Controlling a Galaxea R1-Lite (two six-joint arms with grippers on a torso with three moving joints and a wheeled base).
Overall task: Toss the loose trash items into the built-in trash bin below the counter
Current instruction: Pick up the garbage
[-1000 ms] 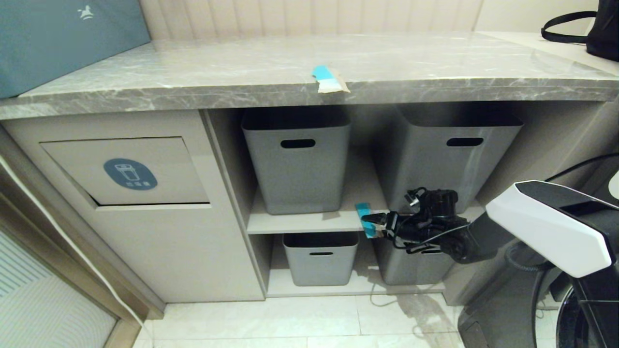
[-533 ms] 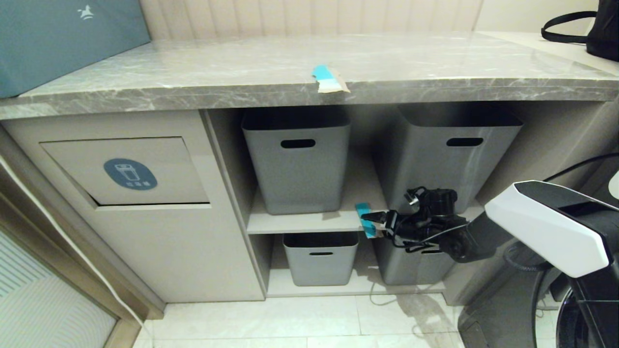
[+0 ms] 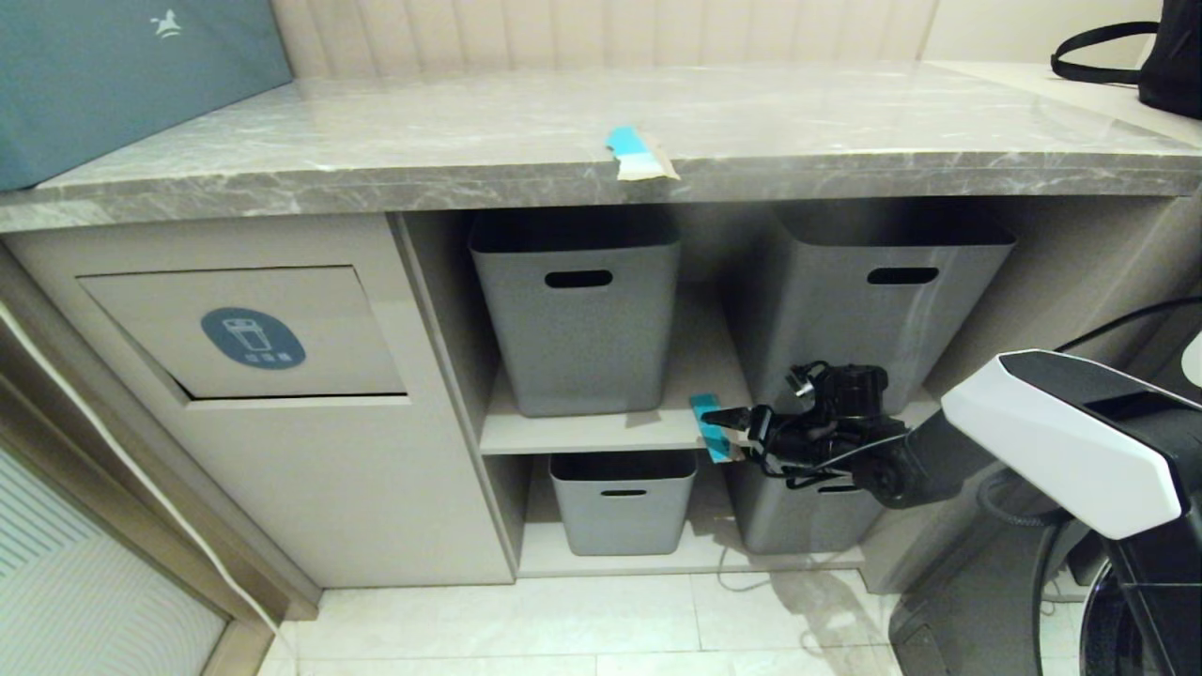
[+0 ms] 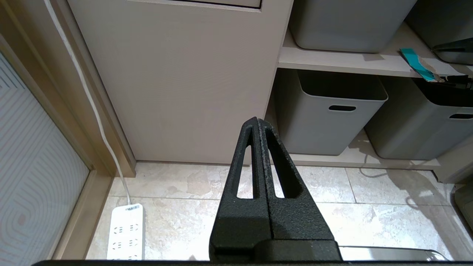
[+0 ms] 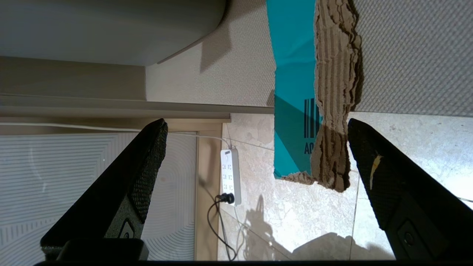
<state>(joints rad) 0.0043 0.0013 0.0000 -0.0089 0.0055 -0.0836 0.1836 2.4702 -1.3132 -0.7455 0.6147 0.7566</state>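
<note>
At the front edge of the middle shelf (image 3: 601, 434), in the head view, the right gripper (image 3: 725, 430) has barely crept closer over the last second, so the pickup is still only being lined up. The shelf strip (image 3: 709, 427) overhangs that edge, cyan face up. The second strip (image 3: 639, 156) lies at the desk's (image 3: 376, 141) front edge, and the trash bin flap (image 3: 249, 333) is closed, well to the left.

In the left wrist view, the left gripper (image 4: 258, 123) hangs low above the floor with its jaws pressed together, holding nothing.

In the right wrist view, the jaws are spread wide with the strip's torn brown end between them, apparently untouched; a barcode shows on the cyan face.
</note>
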